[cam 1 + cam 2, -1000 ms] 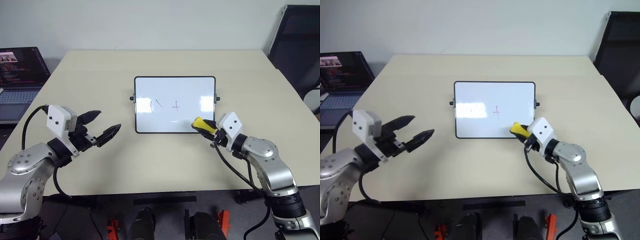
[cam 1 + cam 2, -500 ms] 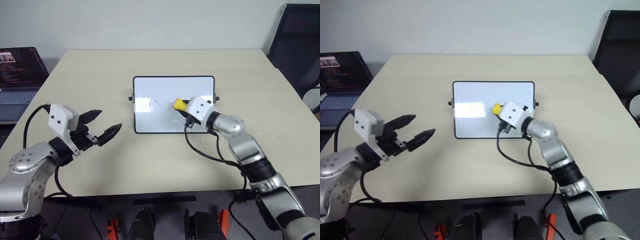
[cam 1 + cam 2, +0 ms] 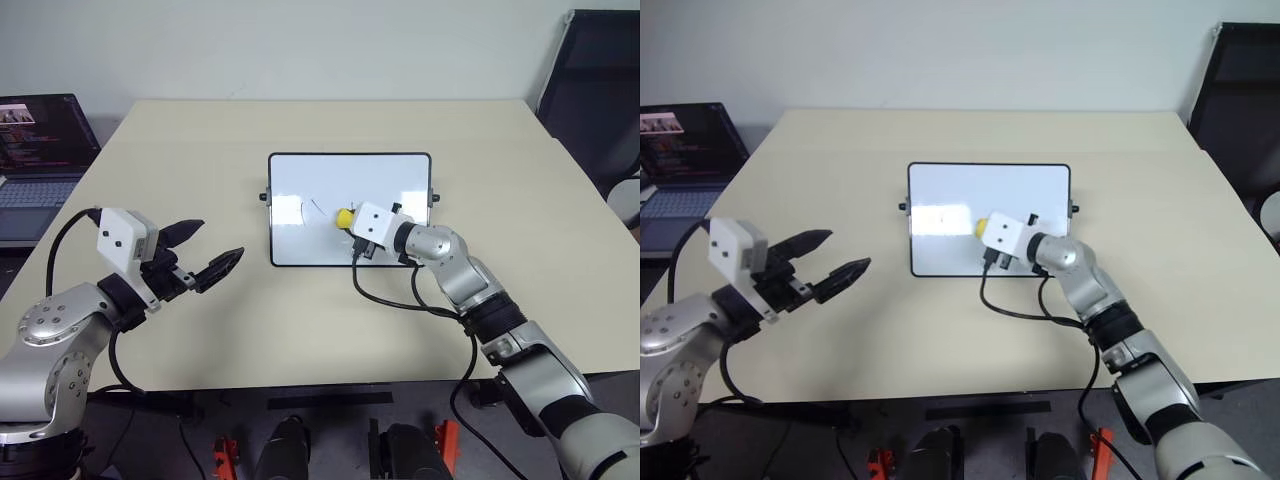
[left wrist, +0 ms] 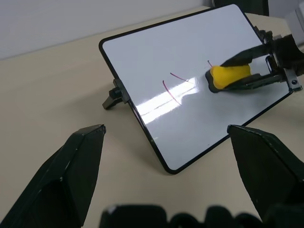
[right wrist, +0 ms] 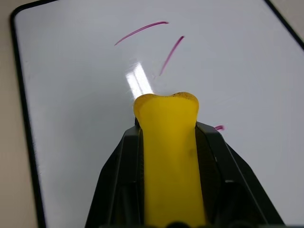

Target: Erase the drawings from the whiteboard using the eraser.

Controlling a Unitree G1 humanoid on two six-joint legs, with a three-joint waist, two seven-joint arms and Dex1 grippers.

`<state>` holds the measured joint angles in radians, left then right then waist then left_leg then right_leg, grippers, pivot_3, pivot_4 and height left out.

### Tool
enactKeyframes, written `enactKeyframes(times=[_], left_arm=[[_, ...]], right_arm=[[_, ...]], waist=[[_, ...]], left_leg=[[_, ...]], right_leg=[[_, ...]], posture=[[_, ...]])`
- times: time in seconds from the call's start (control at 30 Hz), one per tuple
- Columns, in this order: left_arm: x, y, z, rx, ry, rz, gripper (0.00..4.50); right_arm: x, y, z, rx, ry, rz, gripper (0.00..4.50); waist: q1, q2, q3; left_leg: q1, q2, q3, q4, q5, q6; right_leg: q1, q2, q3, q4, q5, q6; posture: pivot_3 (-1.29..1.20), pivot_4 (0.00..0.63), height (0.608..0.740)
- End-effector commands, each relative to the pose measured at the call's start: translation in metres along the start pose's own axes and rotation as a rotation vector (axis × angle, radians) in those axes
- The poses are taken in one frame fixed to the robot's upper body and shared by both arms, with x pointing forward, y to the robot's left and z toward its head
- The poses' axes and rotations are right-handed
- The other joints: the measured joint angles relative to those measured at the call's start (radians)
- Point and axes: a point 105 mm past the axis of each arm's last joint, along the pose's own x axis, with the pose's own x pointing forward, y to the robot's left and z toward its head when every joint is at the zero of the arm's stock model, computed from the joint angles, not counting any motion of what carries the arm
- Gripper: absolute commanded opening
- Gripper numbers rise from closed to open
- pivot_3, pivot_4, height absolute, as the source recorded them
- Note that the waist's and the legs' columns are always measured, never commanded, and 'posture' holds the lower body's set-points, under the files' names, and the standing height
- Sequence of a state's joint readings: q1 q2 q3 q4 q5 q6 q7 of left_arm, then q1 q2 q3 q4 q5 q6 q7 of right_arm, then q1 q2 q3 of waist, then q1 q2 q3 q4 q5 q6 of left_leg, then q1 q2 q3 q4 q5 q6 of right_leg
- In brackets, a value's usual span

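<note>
Right wrist view: the right gripper is clenched on the eraser, whose tip rests against the whiteboard near its middle. Two short slashes are unerased, and a small trace, possibly a remnant of another stroke, lies beside the eraser. The left gripper hovers released, well apart. The task appears partly done.
</note>
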<state>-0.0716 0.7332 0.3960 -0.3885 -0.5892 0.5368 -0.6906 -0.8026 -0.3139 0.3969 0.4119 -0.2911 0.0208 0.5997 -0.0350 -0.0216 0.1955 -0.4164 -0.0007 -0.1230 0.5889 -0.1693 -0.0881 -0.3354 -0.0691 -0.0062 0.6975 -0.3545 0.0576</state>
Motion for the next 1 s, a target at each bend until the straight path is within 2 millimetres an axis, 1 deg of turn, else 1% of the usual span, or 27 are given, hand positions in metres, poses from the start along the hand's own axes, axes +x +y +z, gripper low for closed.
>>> enactKeyframes(times=[0.03,0.1,0.13,0.27,0.3,0.37,0.5,0.6,0.67,0.7,0.77,0.8,0.9,0.97,1.0], left_arm=[[0.001,-0.003,0.010,0.047,-0.020,-0.019,4.50],[0.002,-0.003,0.010,0.046,-0.020,-0.023,4.50],[0.002,-0.003,0.010,0.045,-0.020,-0.024,4.50],[0.002,-0.003,0.010,0.045,-0.020,-0.028,4.50],[0.002,-0.003,0.010,0.045,-0.020,-0.028,4.50],[0.003,-0.003,0.010,0.046,-0.020,-0.031,4.50],[0.002,-0.004,0.010,0.045,-0.019,-0.030,4.50],[0.002,-0.004,0.010,0.045,-0.019,-0.031,4.50],[0.003,-0.004,0.010,0.045,-0.020,-0.032,4.50],[0.003,-0.004,0.010,0.045,-0.020,-0.035,4.50],[0.003,-0.005,0.010,0.046,-0.020,-0.038,4.50],[0.003,-0.005,0.010,0.046,-0.020,-0.039,4.50],[0.003,-0.005,0.010,0.046,-0.021,-0.039,4.50],[0.003,-0.005,0.010,0.047,-0.021,-0.038,4.50],[0.003,-0.005,0.010,0.047,-0.021,-0.038,4.50]], right_arm=[[-0.001,-0.020,-0.009,-0.016,0.045,-0.120,1.12],[-0.001,-0.041,-0.003,0.009,0.029,-0.233,1.12],[-0.001,-0.047,-0.001,0.017,0.024,-0.261,1.12],[0.004,-0.046,-0.005,0.036,0.048,-0.250,1.12],[0.004,-0.044,-0.009,0.040,0.062,-0.236,1.12],[0.004,-0.030,-0.019,0.043,0.104,-0.144,1.12],[-0.002,-0.003,-0.032,0.045,0.148,0.016,1.12],[-0.007,0.009,-0.037,0.029,0.168,0.084,1.12],[-0.007,0.002,-0.036,0.009,0.166,0.050,1.12],[-0.005,-0.017,-0.030,-0.004,0.147,-0.056,1.12],[-0.005,-0.044,-0.019,-0.014,0.113,-0.210,1.12],[-0.004,-0.051,-0.015,-0.013,0.099,-0.247,1.12],[-0.002,-0.050,-0.013,-0.015,0.090,-0.241,1.12],[-0.001,-0.042,-0.019,-0.013,0.113,-0.196,1.12],[-0.001,-0.032,-0.027,-0.011,0.141,-0.132,1.12]], waist=[[0.000,0.000,0.000],[0.000,0.000,0.000],[0.000,0.000,0.000],[0.004,0.000,0.000],[0.003,0.000,0.000],[0.002,0.000,0.000],[0.003,0.000,0.000],[0.002,0.000,0.000],[0.002,0.000,0.000],[0.002,0.000,0.000],[0.002,0.001,0.000],[0.002,0.001,0.001],[0.006,0.000,0.000],[0.005,0.000,0.000],[0.004,0.000,0.000]], left_leg=[[0.000,0.000,0.000,0.000,0.001,0.000],[0.000,0.000,0.000,0.000,0.002,-0.001],[0.000,0.001,0.000,0.000,0.003,-0.001],[0.000,0.003,-0.001,0.000,0.005,-0.002],[0.000,0.003,-0.001,0.000,0.005,-0.002],[0.000,0.006,0.000,0.000,0.005,-0.002],[0.000,0.011,-0.001,0.000,0.005,-0.002],[0.002,0.014,-0.001,0.000,0.005,-0.002],[0.002,0.015,-0.001,0.000,0.005,-0.002],[0.002,0.015,-0.001,0.000,0.006,-0.002],[0.002,0.015,-0.001,0.000,0.007,-0.003],[0.002,0.015,-0.001,0.000,0.008,-0.003],[0.001,0.015,-0.001,0.000,0.010,-0.005],[0.001,0.015,-0.001,0.000,0.010,-0.005],[0.001,0.015,0.000,0.000,0.010,-0.005]], right_leg=[[0.000,0.000,0.000,0.000,0.000,0.000],[0.000,0.001,0.000,0.000,0.001,0.000],[0.000,0.001,0.000,0.000,0.003,-0.001],[-0.001,0.004,0.000,0.000,0.005,-0.002],[-0.001,0.004,0.000,0.000,0.005,-0.002],[-0.001,0.007,0.001,0.000,0.005,-0.003],[-0.001,0.012,0.000,-0.001,0.007,-0.006],[-0.001,0.015,0.000,0.000,0.008,-0.008],[-0.001,0.015,0.000,0.000,0.008,-0.007],[-0.001,0.015,0.000,0.000,0.008,-0.007],[-0.001,0.015,0.000,0.000,0.009,-0.006],[-0.002,0.015,0.001,0.000,0.010,-0.006],[-0.006,0.015,0.001,-0.001,0.012,-0.005],[-0.007,0.015,0.001,-0.002,0.012,-0.006],[-0.007,0.015,0.002,-0.002,0.014,-0.009]], posture=[[0.00,0.150,0.740],[0.00,0.150,0.740],[0.00,0.150,0.740],[0.00,0.150,0.740],[0.00,0.150,0.740],[0.00,0.150,0.740],[0.00,0.150,0.740],[0.00,0.150,0.740],[0.00,0.150,0.740],[0.00,0.150,0.740],[0.00,0.150,0.740],[0.00,0.150,0.740],[0.00,0.150,0.740],[0.00,0.150,0.740],[0.00,0.150,0.740]])
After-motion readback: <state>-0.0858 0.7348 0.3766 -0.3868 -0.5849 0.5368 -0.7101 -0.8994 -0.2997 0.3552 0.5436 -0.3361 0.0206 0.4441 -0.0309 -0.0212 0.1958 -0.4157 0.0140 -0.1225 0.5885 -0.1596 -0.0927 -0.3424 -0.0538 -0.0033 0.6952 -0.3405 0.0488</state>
